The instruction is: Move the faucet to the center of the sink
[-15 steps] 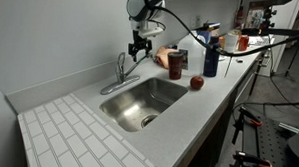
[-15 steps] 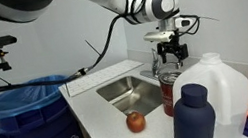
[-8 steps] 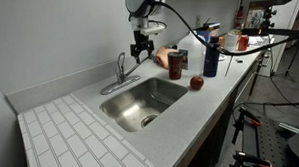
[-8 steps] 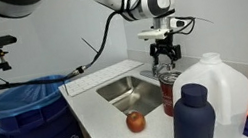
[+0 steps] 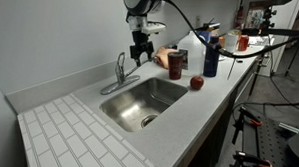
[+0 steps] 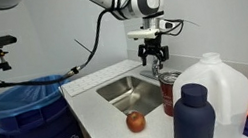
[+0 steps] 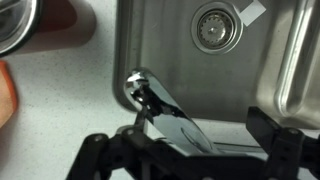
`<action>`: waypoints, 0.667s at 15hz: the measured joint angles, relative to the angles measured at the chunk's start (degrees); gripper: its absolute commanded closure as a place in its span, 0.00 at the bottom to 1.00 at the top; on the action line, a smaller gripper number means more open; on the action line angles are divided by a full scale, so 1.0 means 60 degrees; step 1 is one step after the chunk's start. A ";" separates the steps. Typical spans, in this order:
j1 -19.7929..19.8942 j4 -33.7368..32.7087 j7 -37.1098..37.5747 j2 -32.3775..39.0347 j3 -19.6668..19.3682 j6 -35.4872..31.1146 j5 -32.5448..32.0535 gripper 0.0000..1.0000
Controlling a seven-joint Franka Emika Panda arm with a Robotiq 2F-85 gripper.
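The chrome faucet (image 5: 120, 69) stands on its flat base plate behind the steel sink (image 5: 165, 88); its spout is turned aside to the right. My gripper (image 5: 140, 52) hangs open just right of and slightly above the faucet, apart from it. In the wrist view the faucet (image 7: 152, 98) lies below me between the two dark fingers of my gripper (image 7: 185, 150), and the sink (image 7: 160, 40) shows with its round drain (image 7: 217, 27). In an exterior view my gripper (image 6: 152, 56) hovers over the far rim of the sink (image 6: 117, 84) and the faucet shows below it.
A white tiled drainboard (image 5: 76, 136) lies left of the sink. On the counter to the right are a red apple (image 5: 197, 83), a dark can (image 5: 177, 62), an orange cloth (image 5: 164, 57) and a blue bottle (image 5: 210, 56). A white jug (image 6: 219, 89) and a blue bin (image 6: 24, 106) stand nearby.
My gripper has moved sideways along the back of the sink, closer to the faucet. It stays open. The faucet has not moved.
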State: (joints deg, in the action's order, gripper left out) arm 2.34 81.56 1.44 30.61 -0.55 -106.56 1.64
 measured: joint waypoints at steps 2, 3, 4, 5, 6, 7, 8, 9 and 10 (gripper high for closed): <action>-0.0076 0.0210 -0.0079 -0.0162 0.0160 0.0000 0.0000 0.00; -0.0113 0.0299 -0.0093 -0.0231 0.0244 0.0000 0.0008 0.00; -0.0156 0.0387 -0.0097 -0.0294 0.0324 0.0000 0.0028 0.00; -0.0201 0.0473 -0.0098 -0.0356 0.0396 0.0001 0.0064 0.00; -0.0244 0.0542 -0.0099 -0.0407 0.0467 0.0001 0.0121 0.00; -0.0286 0.0620 -0.0100 -0.0465 0.0533 0.0001 0.0189 0.00; -0.0329 0.0676 -0.0102 -0.0504 0.0593 0.0001 0.0246 0.00; -0.0367 0.0724 -0.0104 -0.0537 0.0656 0.0001 0.0307 0.00; -0.0403 0.0751 -0.0112 -0.0558 0.0706 0.0001 0.0365 0.00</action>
State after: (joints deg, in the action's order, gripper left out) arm -0.08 86.07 0.76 27.26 3.69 -106.55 3.83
